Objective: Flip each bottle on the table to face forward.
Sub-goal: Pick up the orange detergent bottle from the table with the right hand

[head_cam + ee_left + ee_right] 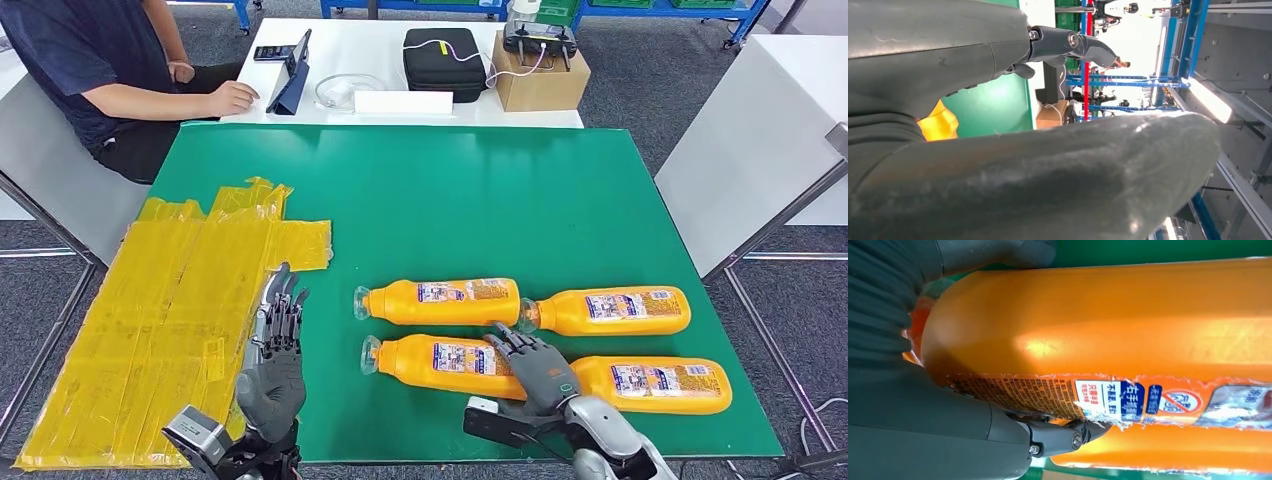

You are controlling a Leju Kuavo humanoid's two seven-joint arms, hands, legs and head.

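Green matting covered the counter (420, 190), where four orange bottles lay on their sides in two rows. Over the near-left bottle (440, 358) the right hand (535, 368) rested, fingers draped on the label end and thumb on the near side, apparently set to grip it. Beside the yellow sheeting (160, 310) the left hand (275, 350) waited upright, fingers straight, holding nothing.

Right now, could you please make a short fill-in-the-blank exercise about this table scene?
1. ____ orange bottles lie on the green mat.
2. The right robot hand rests on the near-left bottle, while the left robot hand holds ____.
3. The sheet left of the mat is ____ in colour.

Missing words: four; nothing; yellow
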